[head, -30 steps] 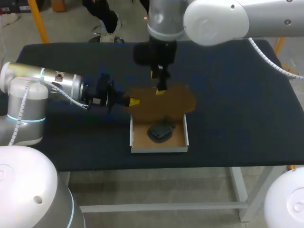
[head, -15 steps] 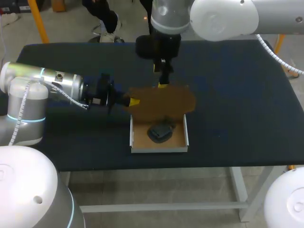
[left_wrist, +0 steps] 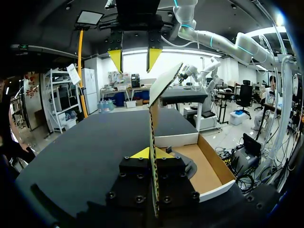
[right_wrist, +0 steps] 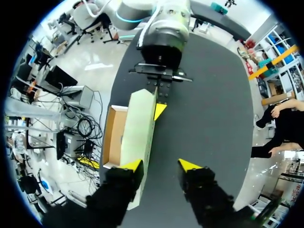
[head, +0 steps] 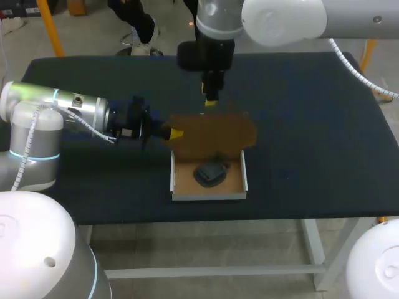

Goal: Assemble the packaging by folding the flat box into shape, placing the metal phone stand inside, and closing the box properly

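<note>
The cardboard box lies open near the table's front edge, with the dark metal phone stand inside its tray. Its brown lid stands tilted up over the tray's far side. My left gripper is shut on the lid's left side flap, which shows edge-on between its fingers. My right gripper hangs above the lid's far edge, open with nothing between its fingers. In the right wrist view the lid runs beside one finger of the right gripper.
The dark table top spreads wide to the right of the box and behind it. My left arm reaches in low across the table's left side.
My right gripper has risen and drawn back from the lid's far edge, and its fingers have come closer together. The left gripper, lid and box have stayed put.
</note>
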Tool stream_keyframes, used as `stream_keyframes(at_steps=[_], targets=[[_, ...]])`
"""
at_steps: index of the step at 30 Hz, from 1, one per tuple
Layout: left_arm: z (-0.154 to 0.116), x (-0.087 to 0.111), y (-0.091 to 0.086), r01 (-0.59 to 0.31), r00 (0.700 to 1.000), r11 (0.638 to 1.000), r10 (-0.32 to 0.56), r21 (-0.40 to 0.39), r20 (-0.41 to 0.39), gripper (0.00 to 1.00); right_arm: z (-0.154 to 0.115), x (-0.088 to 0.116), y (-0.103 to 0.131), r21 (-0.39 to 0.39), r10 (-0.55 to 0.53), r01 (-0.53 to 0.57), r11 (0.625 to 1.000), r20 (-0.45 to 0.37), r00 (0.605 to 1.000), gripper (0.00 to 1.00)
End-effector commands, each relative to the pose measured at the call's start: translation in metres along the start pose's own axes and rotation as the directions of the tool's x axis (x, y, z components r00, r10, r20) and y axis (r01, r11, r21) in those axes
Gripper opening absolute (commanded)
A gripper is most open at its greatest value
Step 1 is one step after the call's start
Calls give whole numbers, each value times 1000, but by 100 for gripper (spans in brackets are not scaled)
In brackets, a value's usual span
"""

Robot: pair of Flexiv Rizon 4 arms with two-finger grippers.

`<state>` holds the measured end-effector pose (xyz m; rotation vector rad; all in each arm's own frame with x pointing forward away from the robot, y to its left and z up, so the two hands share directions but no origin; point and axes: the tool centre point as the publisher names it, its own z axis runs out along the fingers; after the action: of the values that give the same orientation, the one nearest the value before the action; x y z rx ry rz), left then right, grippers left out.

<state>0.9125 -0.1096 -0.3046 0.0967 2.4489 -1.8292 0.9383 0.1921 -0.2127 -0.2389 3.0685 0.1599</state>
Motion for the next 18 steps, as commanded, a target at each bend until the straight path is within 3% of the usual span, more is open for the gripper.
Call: stream_keyframes(at_steps=[1, 9, 18], targets=[[0, 0, 0, -1, 1000, 1000, 1, 2, -1, 0, 6, -11, 5, 10, -1, 1, 1000, -37, 999, 49], [0, 0, 0, -1, 1000, 1000, 1, 2, -1, 0, 15, -14, 5, 14, -3, 4, 1000, -62, 998, 49], [0, 0, 0, -1, 1000, 1000, 1, 2, -1, 0, 18, 2, 7, 16, -22, 23, 1000, -73, 997, 49]])
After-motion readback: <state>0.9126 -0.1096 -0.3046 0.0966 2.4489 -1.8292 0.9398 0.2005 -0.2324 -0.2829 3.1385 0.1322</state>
